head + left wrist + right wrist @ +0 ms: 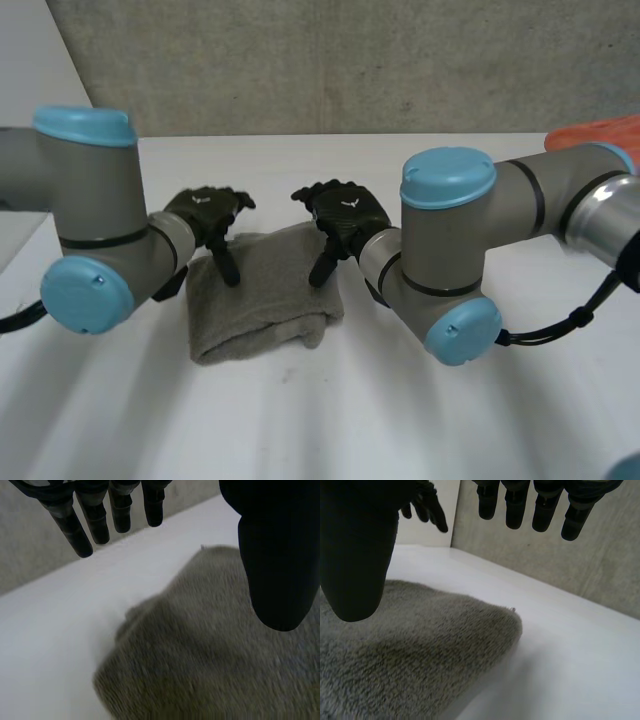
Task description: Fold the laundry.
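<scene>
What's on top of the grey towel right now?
Nothing lies on the grey towel; the left robot hand and right robot hand hang open over its far corners. Between its folds and beneath it is hidden.

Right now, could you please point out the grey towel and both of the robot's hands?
grey towel (262, 295): head view, middle of its top surface.
left hand (207, 209): head view, its black body above the fingers.
right hand (347, 211): head view, its black body above the fingers.
</scene>
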Tool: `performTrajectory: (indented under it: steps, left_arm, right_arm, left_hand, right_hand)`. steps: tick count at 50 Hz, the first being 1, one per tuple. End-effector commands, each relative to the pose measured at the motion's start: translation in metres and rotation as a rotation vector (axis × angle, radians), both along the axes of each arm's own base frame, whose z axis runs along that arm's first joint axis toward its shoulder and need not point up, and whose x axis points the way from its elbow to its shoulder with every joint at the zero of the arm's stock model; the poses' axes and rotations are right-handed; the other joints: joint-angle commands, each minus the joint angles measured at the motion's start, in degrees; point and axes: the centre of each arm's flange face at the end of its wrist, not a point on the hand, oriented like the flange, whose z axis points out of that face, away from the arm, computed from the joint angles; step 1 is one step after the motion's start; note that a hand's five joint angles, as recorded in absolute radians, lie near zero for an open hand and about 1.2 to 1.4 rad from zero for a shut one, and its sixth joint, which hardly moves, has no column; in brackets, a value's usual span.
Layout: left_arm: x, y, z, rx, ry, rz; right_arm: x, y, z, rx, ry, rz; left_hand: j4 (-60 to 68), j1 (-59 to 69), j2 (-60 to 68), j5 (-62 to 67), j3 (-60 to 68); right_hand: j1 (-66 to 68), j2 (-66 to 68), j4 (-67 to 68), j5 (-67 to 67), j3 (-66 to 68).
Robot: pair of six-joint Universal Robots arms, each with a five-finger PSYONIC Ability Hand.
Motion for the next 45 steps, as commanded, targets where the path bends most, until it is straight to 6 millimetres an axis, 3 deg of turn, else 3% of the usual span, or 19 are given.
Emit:
performTrajectory:
  steps: [1,8,15,19,20,26,30,34,38,45]
  left_arm:
    - [0.003,0.004,-0.034,0.079,-0.065,0.052]
    - [0.012,0.001,-0.048,0.096,-0.138,0.106]
    - [0.01,0.008,-0.036,0.091,-0.177,0.033]
    - [0.008,0.006,-0.007,0.02,-0.144,0.004]
    - [0.006,0.005,0.008,-0.021,-0.123,-0.01]
    - [0.005,-0.003,0.07,-0.173,-0.014,-0.065]
    - [-0.003,0.003,0.108,-0.252,0.072,-0.207]
    - [-0.016,0.017,0.121,-0.261,0.138,-0.399]
    - [-0.028,0.034,0.121,-0.227,0.186,-0.587]
    - [-0.038,0.052,0.111,-0.164,0.2,-0.724]
  right_arm:
    - [0.008,-0.002,-0.03,0.073,0.08,0.02]
    - [0.002,-0.01,-0.052,0.076,0.21,0.009]
    - [-0.001,-0.014,-0.028,-0.039,0.262,0.007]
    - [0.003,-0.006,-0.002,-0.136,0.271,0.027]
    - [0.005,0.0,0.007,-0.176,0.276,0.036]
    - [0.01,0.026,0.02,-0.319,0.316,0.062]
    - [0.01,0.053,0.012,-0.375,0.332,0.1]
    - [0.005,0.082,-0.011,-0.408,0.305,0.135]
    - [0.005,0.1,-0.033,-0.447,0.271,0.158]
    - [0.006,0.105,-0.062,-0.481,0.273,0.155]
  left_hand:
    - [-1.3,-0.6,-1.3,-1.6,-1.9]
    - [-1.3,-0.6,-1.3,-1.6,-1.9]
    - [-1.3,-0.6,-1.3,-1.6,-1.9]
    - [-1.3,-0.6,-1.3,-1.6,-1.9]
    - [-1.3,-0.6,-1.3,-1.6,-1.9]
    - [-1.3,-0.6,-1.3,-1.6,-1.9]
    - [-1.3,-0.6,-1.3,-1.6,-1.9]
    - [-1.3,-0.6,-1.3,-1.6,-1.9]
    - [-1.3,-0.6,-1.3,-1.6,-1.9]
    - [-1.3,-0.6,-1.3,-1.6,-1.9]
  right_hand:
    - [-2.8,-1.8,-2.2,-3.2,-1.9]
    - [-2.8,-1.8,-2.2,-3.2,-1.9]
    - [-2.8,-1.8,-2.2,-3.2,-1.9]
    - [-2.8,-1.8,-2.2,-3.2,-1.9]
    - [-2.8,-1.8,-2.2,-3.2,-1.9]
    - [-2.8,-1.8,-2.2,-3.2,-1.9]
    - [-2.8,-1.8,-2.2,-3.2,-1.9]
    - [-2.8,-1.8,-2.2,-3.2,-1.9]
    - [-2.8,-1.8,-2.2,-3.2,-1.9]
    - [-2.8,-1.8,-2.2,-3.2,-1.9]
